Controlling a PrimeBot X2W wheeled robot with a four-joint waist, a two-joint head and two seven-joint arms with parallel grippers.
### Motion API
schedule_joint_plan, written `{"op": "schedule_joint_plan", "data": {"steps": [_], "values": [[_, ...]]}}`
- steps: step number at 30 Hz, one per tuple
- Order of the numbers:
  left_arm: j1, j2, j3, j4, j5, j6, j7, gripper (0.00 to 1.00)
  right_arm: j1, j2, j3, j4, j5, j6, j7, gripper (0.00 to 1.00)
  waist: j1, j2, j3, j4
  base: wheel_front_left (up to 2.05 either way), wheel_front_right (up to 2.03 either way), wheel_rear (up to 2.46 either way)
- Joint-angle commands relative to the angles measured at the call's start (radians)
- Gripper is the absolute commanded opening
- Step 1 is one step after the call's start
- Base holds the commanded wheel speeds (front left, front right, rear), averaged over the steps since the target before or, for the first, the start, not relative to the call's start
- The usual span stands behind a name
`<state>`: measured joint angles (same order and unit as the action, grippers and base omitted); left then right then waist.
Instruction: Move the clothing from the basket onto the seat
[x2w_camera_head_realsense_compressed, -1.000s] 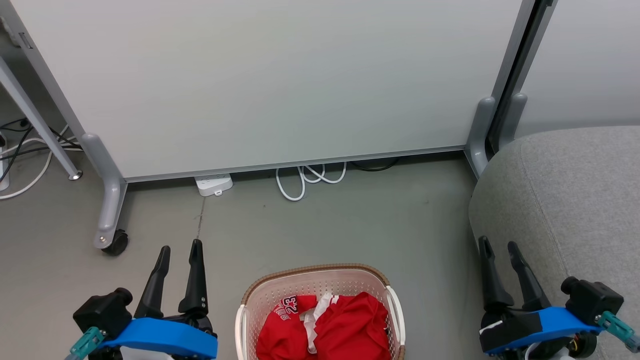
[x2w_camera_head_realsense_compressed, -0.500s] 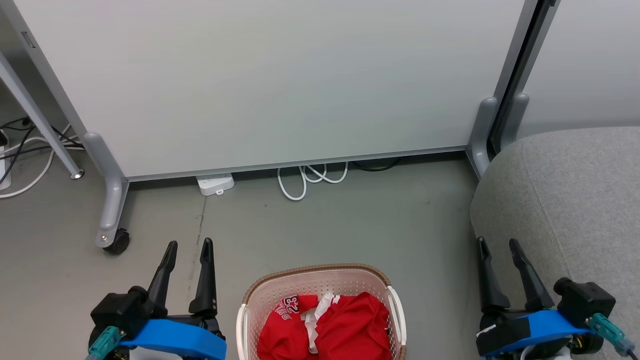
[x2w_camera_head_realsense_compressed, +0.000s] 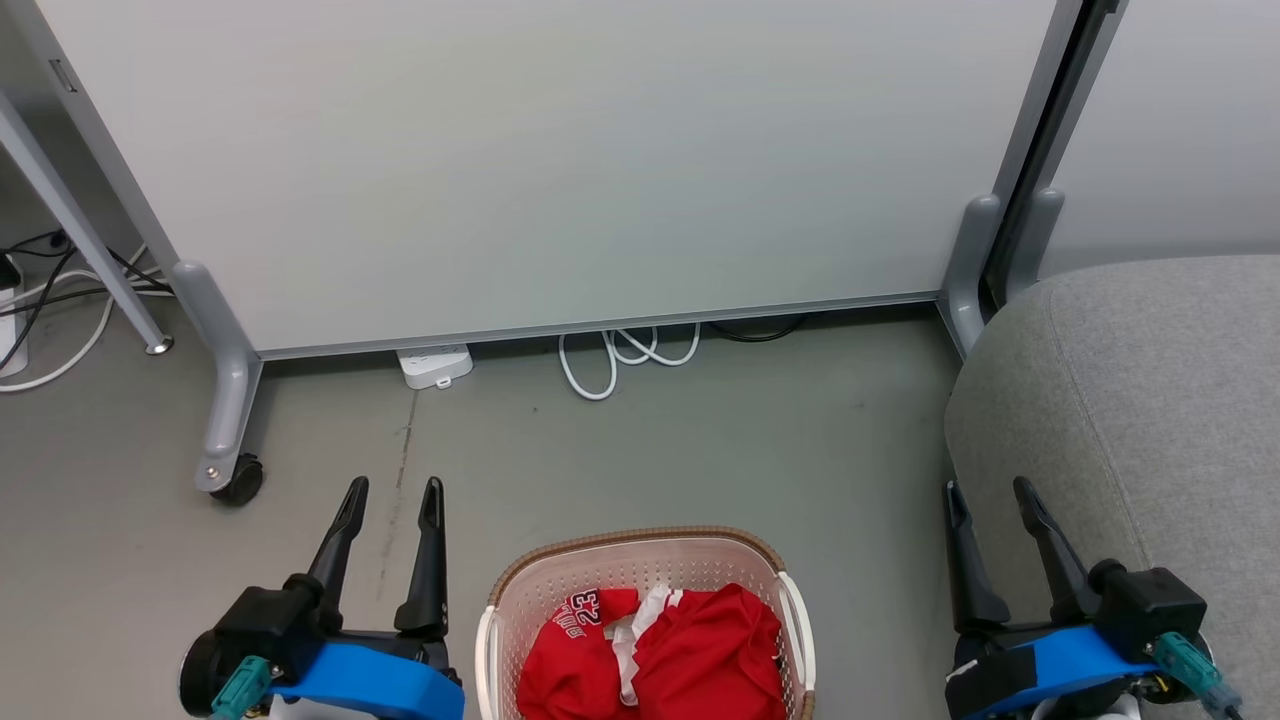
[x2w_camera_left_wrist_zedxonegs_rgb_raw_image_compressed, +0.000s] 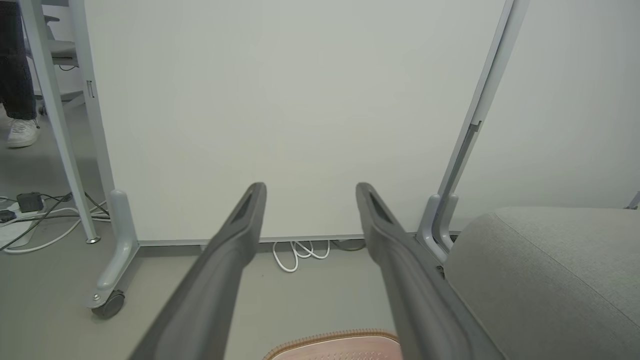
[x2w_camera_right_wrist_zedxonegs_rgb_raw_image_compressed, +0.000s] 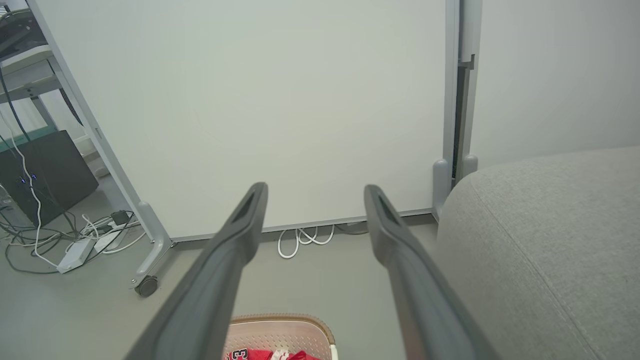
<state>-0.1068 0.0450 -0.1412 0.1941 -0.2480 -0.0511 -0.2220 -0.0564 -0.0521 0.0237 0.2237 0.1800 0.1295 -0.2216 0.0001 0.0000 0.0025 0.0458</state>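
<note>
The red clothing (x2w_camera_head_realsense_compressed: 655, 655) lies bunched in the cream basket (x2w_camera_head_realsense_compressed: 550, 585) at the bottom centre of the head view; white trim and a "23" show on its left part. The basket's brown rim (x2w_camera_left_wrist_zedxonegs_rgb_raw_image_compressed: 332, 336) peeks into the left wrist view, and the right wrist view catches the basket (x2w_camera_right_wrist_zedxonegs_rgb_raw_image_compressed: 280, 330) with a strip of the clothing (x2w_camera_right_wrist_zedxonegs_rgb_raw_image_compressed: 272, 355). The grey seat (x2w_camera_head_realsense_compressed: 1150, 400) fills the right side. My left gripper (x2w_camera_head_realsense_compressed: 392, 492) stands open left of the basket. My right gripper (x2w_camera_head_realsense_compressed: 988, 494) stands open at the seat's near edge. Both hold nothing.
A wheeled white partition (x2w_camera_head_realsense_compressed: 560, 160) stands behind the basket, with a caster foot (x2w_camera_head_realsense_compressed: 235, 480) at the left. A white power strip (x2w_camera_head_realsense_compressed: 435, 365) and coiled cable (x2w_camera_head_realsense_compressed: 625, 355) lie under it. A person's shoe (x2w_camera_left_wrist_zedxonegs_rgb_raw_image_compressed: 20, 132) shows far left.
The left gripper has shifted right, nearer the basket. The right gripper has dropped slightly in the view. The whole picture has drifted a little, so the camera moved.
</note>
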Motion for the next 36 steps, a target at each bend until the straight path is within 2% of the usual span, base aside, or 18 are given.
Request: {"op": "schedule_joint_plan", "data": {"steps": [1,21,36], "values": [[-0.020,0.007,-0.006,-0.001,0.021,0.002,-0.009,1.00,0.001,0.002,-0.001,0.002,-0.026,0.002,-0.008,1.00,-0.0001,0.0000,0.000,0.000,0.00,0.00,0.00],[-0.013,0.008,-0.020,0.017,0.138,0.015,-0.046,1.00,0.005,0.002,-0.005,0.024,-0.161,0.001,-0.046,1.00,-0.0001,0.0000,-0.004,0.007,0.00,0.00,0.00],[-0.016,0.008,-0.023,0.041,0.114,0.017,-0.044,1.00,-0.003,0.002,-0.021,0.051,-0.146,0.001,-0.045,1.00,-0.0001,0.0000,-0.005,0.006,0.00,0.00,0.00]]}}
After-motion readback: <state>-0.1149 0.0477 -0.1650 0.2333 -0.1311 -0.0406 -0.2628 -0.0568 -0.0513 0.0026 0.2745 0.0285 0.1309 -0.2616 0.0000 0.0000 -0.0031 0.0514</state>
